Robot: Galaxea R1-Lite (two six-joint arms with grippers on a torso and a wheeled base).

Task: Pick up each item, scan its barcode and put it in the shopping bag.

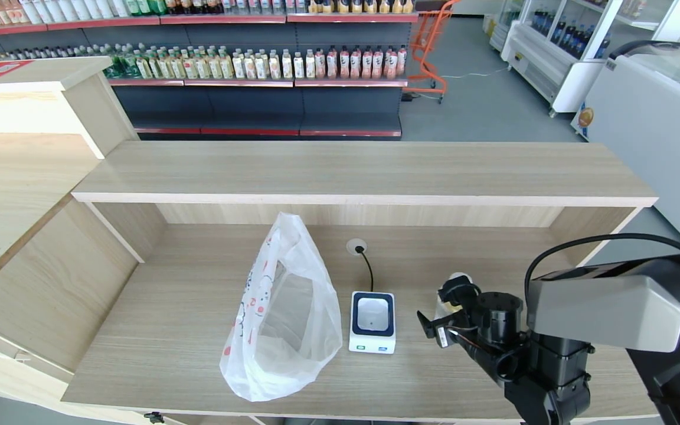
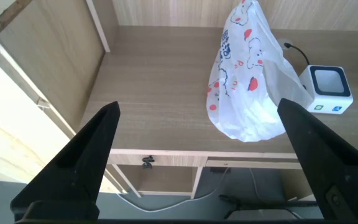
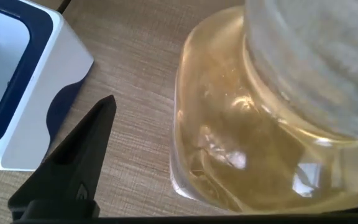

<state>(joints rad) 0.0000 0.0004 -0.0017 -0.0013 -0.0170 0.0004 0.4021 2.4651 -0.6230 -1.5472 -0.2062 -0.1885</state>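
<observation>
Your right gripper [image 1: 443, 308] stood, fingers apart, at the seemingly upright bottle [image 3: 247, 124] on the bench [image 1: 169, 330] just right of the scanner [image 1: 372, 321], while your left gripper [image 2: 201, 162], fingers likewise apart, was much farther off.

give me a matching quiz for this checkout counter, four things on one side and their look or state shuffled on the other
1 shopping bag
2 scanner
3 bottle
4 left claw

a open, empty
b yellowish liquid inside
c white, red print
d white body, dark blue top

Pairs: 1-c; 2-d; 3-b; 4-a
</observation>
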